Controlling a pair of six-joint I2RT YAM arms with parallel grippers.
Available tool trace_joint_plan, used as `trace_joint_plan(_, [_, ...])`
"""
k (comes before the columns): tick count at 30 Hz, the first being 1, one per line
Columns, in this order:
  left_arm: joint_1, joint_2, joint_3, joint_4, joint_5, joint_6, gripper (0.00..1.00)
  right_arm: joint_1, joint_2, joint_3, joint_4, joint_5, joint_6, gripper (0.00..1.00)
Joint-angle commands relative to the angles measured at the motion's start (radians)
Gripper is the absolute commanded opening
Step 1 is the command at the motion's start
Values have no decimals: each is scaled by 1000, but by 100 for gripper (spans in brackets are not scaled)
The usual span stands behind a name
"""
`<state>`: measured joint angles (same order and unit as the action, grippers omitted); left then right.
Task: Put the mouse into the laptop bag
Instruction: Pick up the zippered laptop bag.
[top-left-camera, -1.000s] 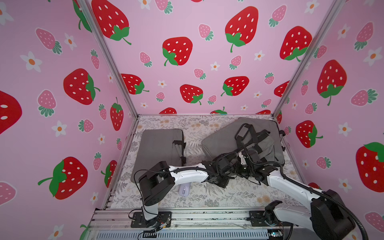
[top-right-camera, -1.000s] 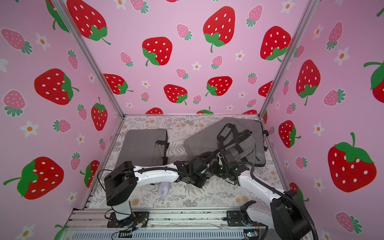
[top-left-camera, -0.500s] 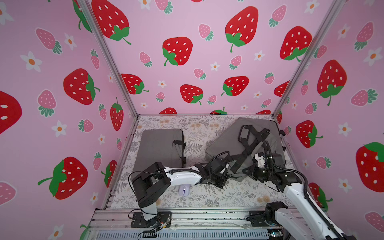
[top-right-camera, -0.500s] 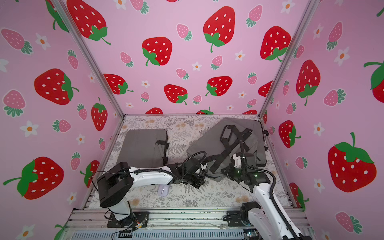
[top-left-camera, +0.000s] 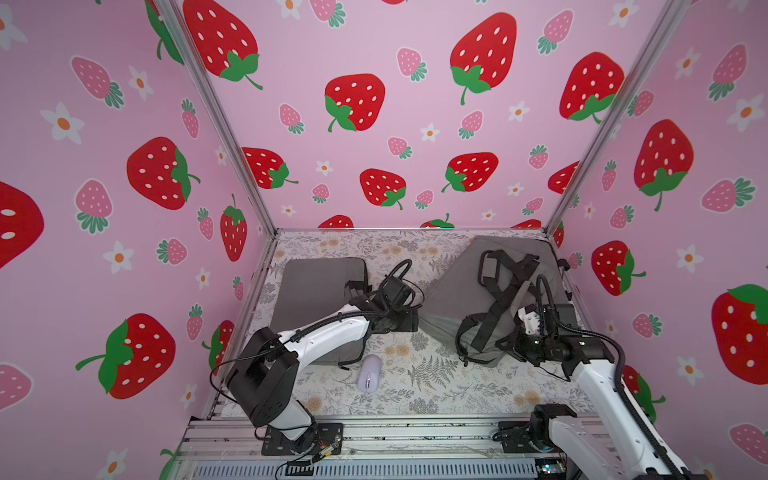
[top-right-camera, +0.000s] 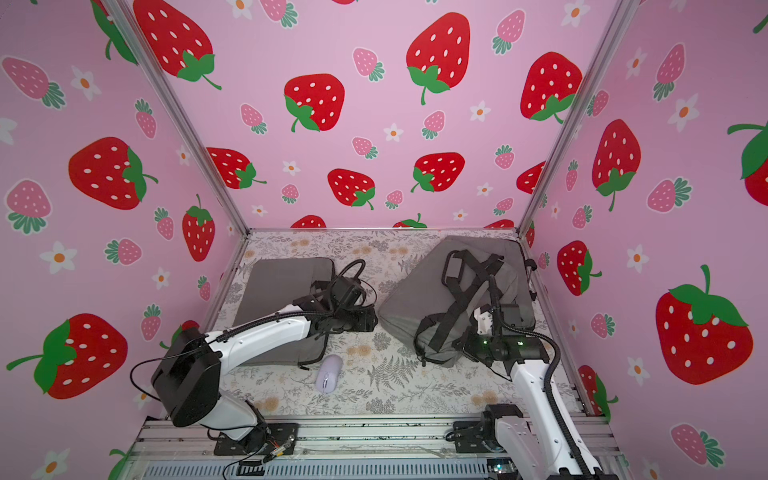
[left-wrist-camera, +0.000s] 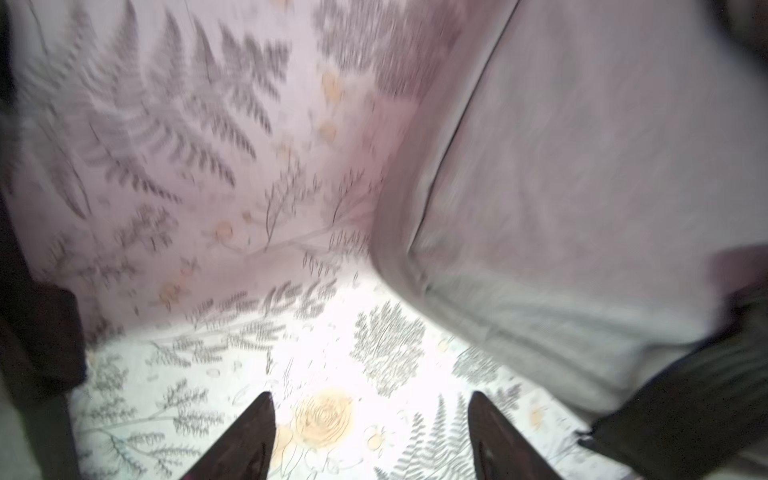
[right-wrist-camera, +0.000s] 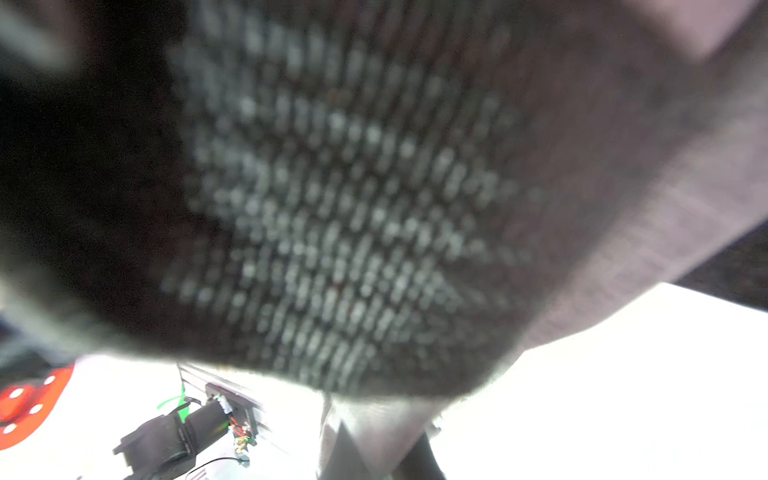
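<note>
With right gripper (top-left-camera: 505, 347) clamped on laptop bag (top-left-camera: 457, 286) near edge, bring left gripper (left-wrist-camera: 370, 399), jaws apart, nearer and leftward to straddle mouse (top-left-camera: 370, 372) squarely.

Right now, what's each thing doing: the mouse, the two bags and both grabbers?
Mouse: loose on the table, outside both bags.
Strapped gray bag: slumped on the table, near edge pinched.
Flat gray bag: lying flat, nothing gripping it.
Left gripper: open, empty.
Right gripper: shut on the strapped gray bag.
</note>
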<state>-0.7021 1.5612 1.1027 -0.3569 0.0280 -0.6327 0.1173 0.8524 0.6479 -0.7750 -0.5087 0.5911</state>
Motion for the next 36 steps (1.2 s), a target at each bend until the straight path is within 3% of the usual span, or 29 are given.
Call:
trace_joint_plan(1, [49, 51, 82, 75, -29, 17, 79, -9, -25, 56, -71, 36, -45, 0])
trace_joint_plan(9, [67, 318, 188, 280, 175, -30, 78, -10, -55, 39, -59, 62, -23, 0])
trace_joint_plan(17, [50, 446, 265, 348, 300, -75, 76, -8, -16, 46, -27, 69, -15, 0])
trace_joint_plan(19, [40, 465, 279, 364, 336, -94, 65, -4, 7, 54, -17, 95, -14, 0])
trace_joint_plan(21, [36, 485, 301, 368, 391, -115, 29, 20, 42, 79, -16, 131, -11, 0])
trace_joint_plan(23, [35, 476, 301, 370, 407, -127, 3, 77, 101, 133, -16, 183, -15, 0])
trace_joint_plan(28, [39, 390, 287, 331, 390, -76, 0, 271, 277, 361, -16, 377, -69, 0])
trace_joint_plan(33, [67, 285, 282, 274, 346, -54, 0, 381, 434, 579, 28, 453, -134, 0])
trace_joint_plan(36, [82, 169, 232, 241, 246, -21, 0, 418, 497, 686, 51, 479, -183, 0])
